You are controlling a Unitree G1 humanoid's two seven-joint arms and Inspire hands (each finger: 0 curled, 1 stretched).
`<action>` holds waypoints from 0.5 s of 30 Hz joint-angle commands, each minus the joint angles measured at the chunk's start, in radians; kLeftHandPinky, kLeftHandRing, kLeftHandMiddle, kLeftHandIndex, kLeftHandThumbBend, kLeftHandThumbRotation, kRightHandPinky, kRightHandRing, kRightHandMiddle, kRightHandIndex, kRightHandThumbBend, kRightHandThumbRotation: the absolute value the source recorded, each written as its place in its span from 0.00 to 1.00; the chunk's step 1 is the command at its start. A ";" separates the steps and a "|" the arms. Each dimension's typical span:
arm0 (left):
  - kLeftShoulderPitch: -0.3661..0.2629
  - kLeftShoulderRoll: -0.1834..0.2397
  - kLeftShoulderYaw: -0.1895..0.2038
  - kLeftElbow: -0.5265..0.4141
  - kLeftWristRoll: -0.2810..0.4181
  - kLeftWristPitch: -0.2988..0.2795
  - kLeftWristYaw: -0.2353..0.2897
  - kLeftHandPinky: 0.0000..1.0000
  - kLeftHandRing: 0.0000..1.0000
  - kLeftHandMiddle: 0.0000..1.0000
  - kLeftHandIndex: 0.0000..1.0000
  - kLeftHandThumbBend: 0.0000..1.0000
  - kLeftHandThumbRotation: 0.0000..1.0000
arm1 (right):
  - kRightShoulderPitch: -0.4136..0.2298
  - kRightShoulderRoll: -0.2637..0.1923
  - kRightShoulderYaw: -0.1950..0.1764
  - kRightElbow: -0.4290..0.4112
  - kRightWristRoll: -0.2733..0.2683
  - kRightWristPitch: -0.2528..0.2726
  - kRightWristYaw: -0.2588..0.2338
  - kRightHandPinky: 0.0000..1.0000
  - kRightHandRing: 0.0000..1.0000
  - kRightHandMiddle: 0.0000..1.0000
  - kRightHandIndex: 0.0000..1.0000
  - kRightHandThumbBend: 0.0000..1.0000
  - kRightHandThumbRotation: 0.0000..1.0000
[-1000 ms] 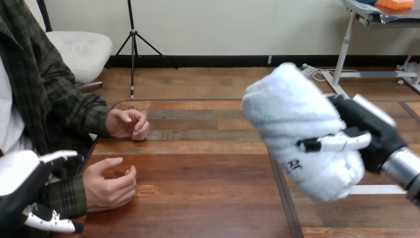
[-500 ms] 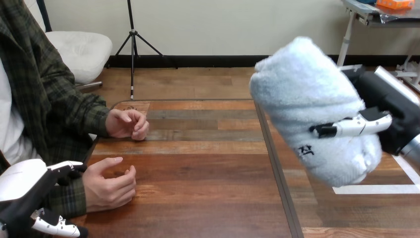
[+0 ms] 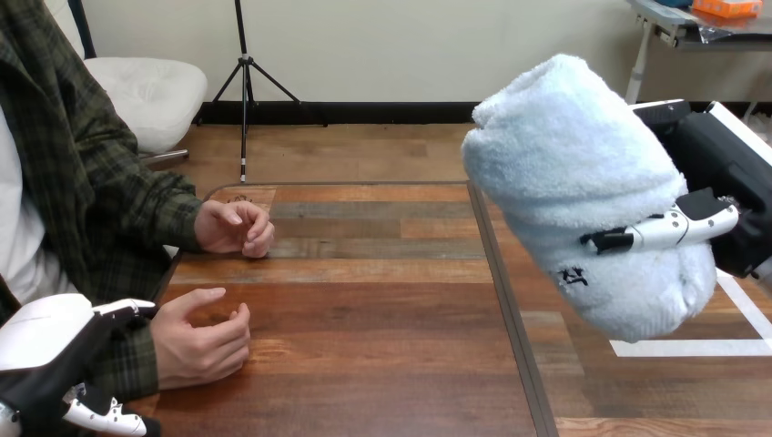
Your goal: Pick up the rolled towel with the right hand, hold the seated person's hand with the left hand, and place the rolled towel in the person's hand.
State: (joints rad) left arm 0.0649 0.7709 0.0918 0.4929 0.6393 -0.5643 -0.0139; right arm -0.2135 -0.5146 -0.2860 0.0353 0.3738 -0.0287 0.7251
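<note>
Clamping rolled towel (image 3: pixel 583 191) in right hand (image 3: pixel 719 168), thumb (image 3: pixel 669 229) hooked across its front to keep the roll tight; raised at right of frame, clear of table (image 3: pixel 364 309). At lower left, left hand (image 3: pixel 41 350) beside sleeve (image 3: pixel 127 364) behind person's lower hand (image 3: pixel 200 337), likely to steady it; left hand is open.

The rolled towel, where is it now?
On the head view's right, the right hand holds the rolled towel in the air, above the table.
</note>
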 commanded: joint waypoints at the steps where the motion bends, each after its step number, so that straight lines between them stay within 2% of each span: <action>1: -0.080 0.028 -0.047 0.081 0.023 -0.033 0.076 0.64 0.70 0.75 0.77 1.00 0.16 | -0.015 -0.025 -0.040 -0.056 0.042 -0.024 0.008 0.07 0.13 0.20 0.25 0.81 0.02; 8: -0.112 0.027 -0.095 0.156 0.065 -0.044 0.167 0.62 0.68 0.73 0.75 1.00 0.12 | 0.003 -0.025 -0.052 -0.087 0.069 -0.017 0.015 0.07 0.13 0.20 0.25 0.82 0.02; 15: -0.137 0.017 -0.137 0.214 0.095 -0.031 0.245 0.60 0.66 0.70 0.72 1.00 0.06 | 0.023 -0.030 -0.062 -0.114 0.094 -0.007 0.022 0.07 0.13 0.20 0.25 0.79 0.00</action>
State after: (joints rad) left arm -0.0157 0.7750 0.0011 0.6535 0.7061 -0.6081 0.1820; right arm -0.1658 -0.5152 -0.3008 -0.0065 0.4221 -0.0291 0.7487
